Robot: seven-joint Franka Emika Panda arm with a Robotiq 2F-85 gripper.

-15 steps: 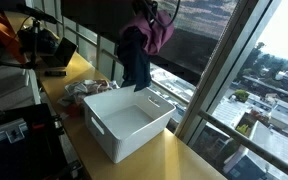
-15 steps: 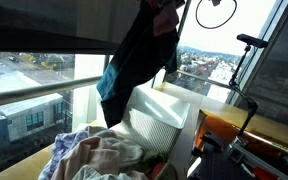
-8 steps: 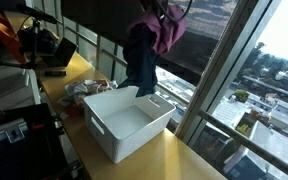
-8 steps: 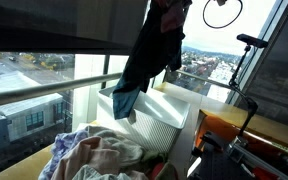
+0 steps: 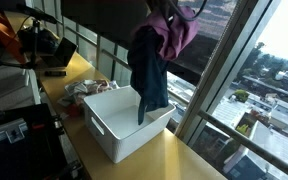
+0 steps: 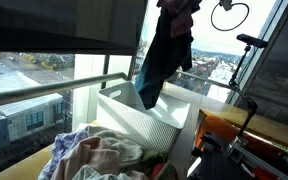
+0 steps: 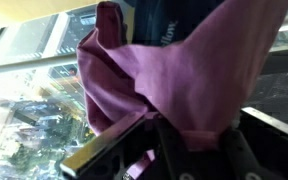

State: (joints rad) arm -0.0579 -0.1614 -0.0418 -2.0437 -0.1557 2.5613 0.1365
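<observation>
Gripper [image 7: 187, 140] pinches soft purple cloth [image 7: 189, 70], fingers pressed on bunched top. Purple cloth [image 5: 176, 35] hangs right under gripper. Long dark blue cloth [image 5: 150, 80] hangs with it, lower, tip dipping into white plastic box [image 5: 106, 131] below gripper. Blue cloth [image 6: 165, 58] dangles above box [image 6: 149, 126]. Pile of mixed clothes [image 5: 83, 90] lies beside box, farther off. All on yellow wooden table [image 5: 174, 160].
</observation>
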